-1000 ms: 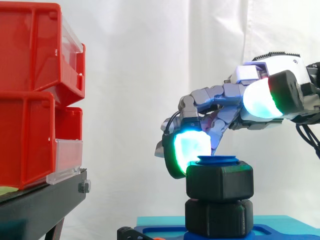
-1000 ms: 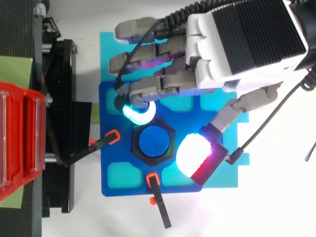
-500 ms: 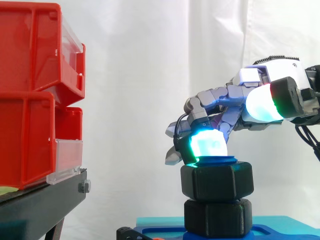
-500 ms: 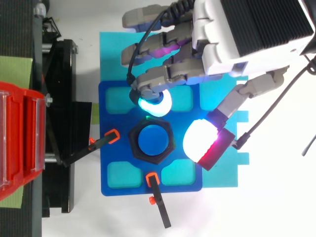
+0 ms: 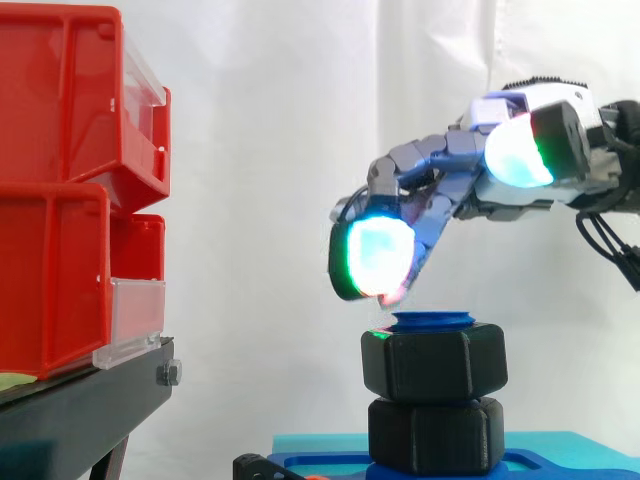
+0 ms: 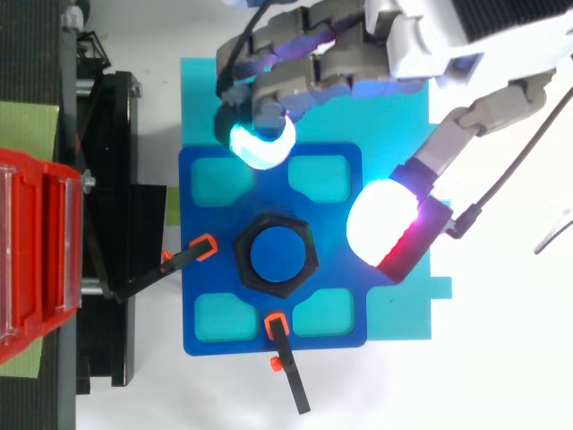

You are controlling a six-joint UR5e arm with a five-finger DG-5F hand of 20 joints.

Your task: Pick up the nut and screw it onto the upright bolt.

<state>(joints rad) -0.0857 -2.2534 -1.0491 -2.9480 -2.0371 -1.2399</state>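
contact is broken: a second ago the glowing cyan fingertip leaned on the flank of the nut (image 5: pixel 434 362) at about 10 o'clock in the top view. half a second ago it had swept round to 12 o'clock and the hex had turned a little with it. now the hand (image 5: pixel 450 170) hangs clear above, released and relaxed, with nothing in its grasp. its leading fingertip pad (image 6: pixel 260 143) sits at 12 o'clock from the nut, out over the plate's far edge, and the thumb pad (image 6: pixel 385 224) floats between 2 and 3 o'clock. that reads as the end of one twisting stroke and a lift to reset for another. the nut stays threaded on the upright bolt (image 6: pixel 277 254), whose blue top pokes just above it. from the side it rests on, or just over, the lower black hex block (image 5: pixel 434 435), so little travel seems left, though i cannot tell if it is tight. the nut is a chunky matt black hexagon with rounded corners and faint layered ridges, like printed plastic. the bolt top is a smooth flat blue disc. the blue fixture plate (image 6: pixel 273 206) has rounded rectangular pockets and lies on a thin cyan sheet (image 6: pixel 394 305), pinned by two black clamps with orange tips (image 6: pixel 204 246). glossy red bins (image 5: pixel 60 200) stand at 9 o'clock.
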